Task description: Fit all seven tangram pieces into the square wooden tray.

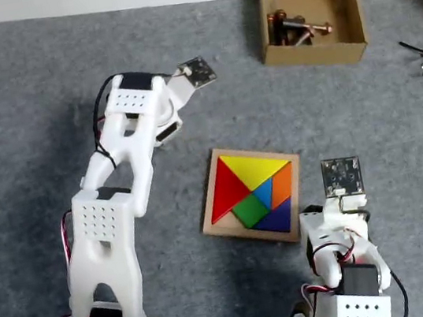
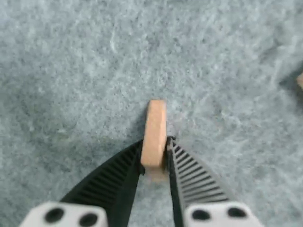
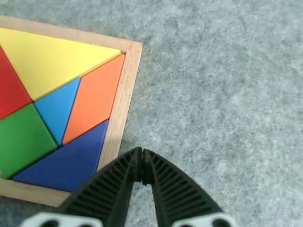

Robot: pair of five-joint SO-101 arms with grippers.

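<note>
The left gripper clamped a wooden piece edge-on over bare carpet, the right gripper pinched empty beside the tray rim.

High view set overhead, faced down on whole table, wrist views held close above it, tray shared with right wrist.

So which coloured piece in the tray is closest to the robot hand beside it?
The dark blue triangle, in the tray corner beside the right hand. The orange piece lies farther along that edge, and the others lie farther off still.
</note>
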